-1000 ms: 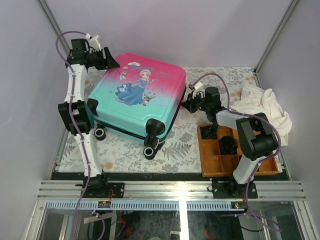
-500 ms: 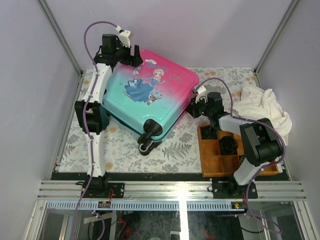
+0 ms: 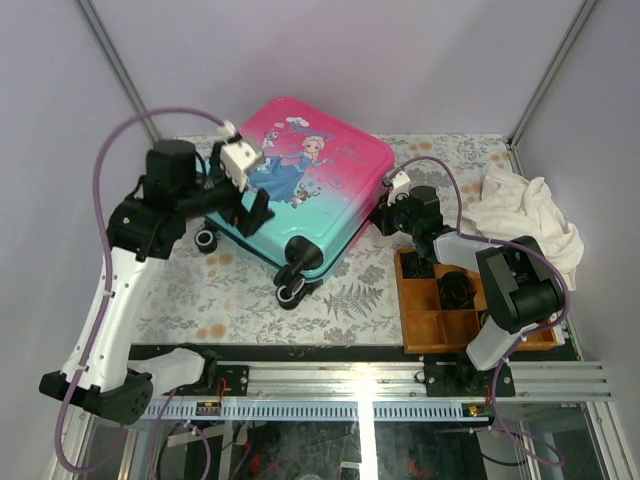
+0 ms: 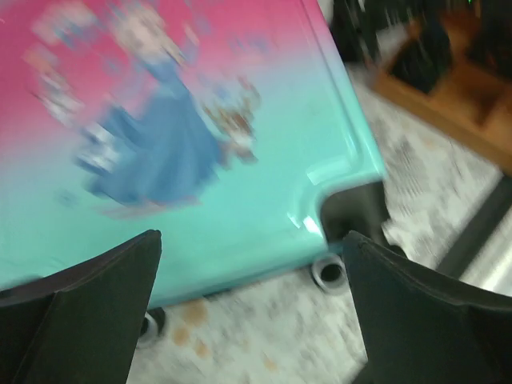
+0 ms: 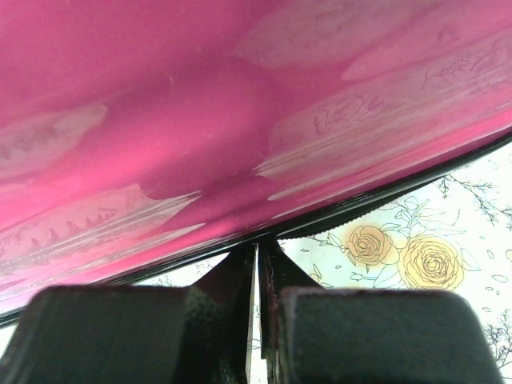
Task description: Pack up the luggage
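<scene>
The luggage [image 3: 310, 190], pink-to-teal with a princess print, lies closed and flat on the floral table top, wheels toward me. My left gripper [image 3: 245, 205] is open and empty, hovering over the teal wheel end; its blurred wrist view shows the shell [image 4: 200, 160] and a wheel [image 4: 330, 272] between the spread fingers [image 4: 96, 304]. My right gripper [image 3: 385, 212] is shut at the luggage's right edge. In the right wrist view its fingertips [image 5: 258, 244] meet at the black zipper seam under the pink shell [image 5: 240, 104]; I cannot tell whether anything is pinched.
A brown wooden compartment tray [image 3: 420, 325] with dark items stands at the right, under my right arm. A crumpled white cloth [image 3: 525, 220] lies at the far right. Frame posts stand at the back corners.
My left arm has swung from the luggage's far left corner back toward me, over the teal end. The luggage has slid and turned to the right. My right gripper stays at its edge.
</scene>
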Tool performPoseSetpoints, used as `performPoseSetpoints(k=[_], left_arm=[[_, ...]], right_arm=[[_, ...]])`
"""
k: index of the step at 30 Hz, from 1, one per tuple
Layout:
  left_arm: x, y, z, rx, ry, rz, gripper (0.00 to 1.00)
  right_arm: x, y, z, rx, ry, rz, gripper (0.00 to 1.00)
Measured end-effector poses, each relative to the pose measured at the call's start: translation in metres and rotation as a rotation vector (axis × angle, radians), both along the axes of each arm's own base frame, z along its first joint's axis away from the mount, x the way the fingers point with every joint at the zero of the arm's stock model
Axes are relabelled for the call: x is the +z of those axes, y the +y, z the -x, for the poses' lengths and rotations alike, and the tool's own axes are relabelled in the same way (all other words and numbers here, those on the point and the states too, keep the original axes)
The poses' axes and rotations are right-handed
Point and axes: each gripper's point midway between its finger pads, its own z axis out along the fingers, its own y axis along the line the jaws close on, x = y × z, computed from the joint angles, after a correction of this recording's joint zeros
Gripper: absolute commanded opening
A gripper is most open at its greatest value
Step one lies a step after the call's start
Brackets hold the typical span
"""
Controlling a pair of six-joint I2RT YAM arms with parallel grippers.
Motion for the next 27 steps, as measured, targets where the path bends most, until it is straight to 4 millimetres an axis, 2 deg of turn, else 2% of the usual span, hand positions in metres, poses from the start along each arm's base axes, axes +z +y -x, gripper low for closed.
performPoseSetpoints(k=[3,6,9,12,20,24,27], left_arm=[[-0.055,-0.003,0.037,-0.054,0.178,-0.067,0.91],[-0.111,-0.006,0.064,-0.089,0.372,-0.131,0.90],[-0.143,-0.010,0.086,-0.111,0.492,-0.164,0.89],[-0.156,-0.020,0.102,-0.134,0.557,-0.168,0.91],[-0.167,-0.058,0.117,-0.169,0.556,-0.161,0.93],[-0.168,-0.067,0.112,-0.138,0.533,-0.153,0.89],[-0.174,-0.069,0.103,-0.104,0.521,-0.156,0.83]], right_arm=[[0.000,0.000,0.000,-0.002,-0.001,0.001,0.00],[0.000,0.000,0.000,-0.004,-0.001,0.002,0.00],[0.000,0.000,0.000,-0.004,-0.001,0.002,0.00],[0.000,0.000,0.000,-0.004,-0.001,0.003,0.00],[0.000,0.000,0.000,-0.005,-0.002,0.004,0.00],[-0.001,0.000,0.000,-0.008,-0.002,0.005,0.00],[-0.001,0.000,0.000,-0.011,-0.003,0.008,0.00]])
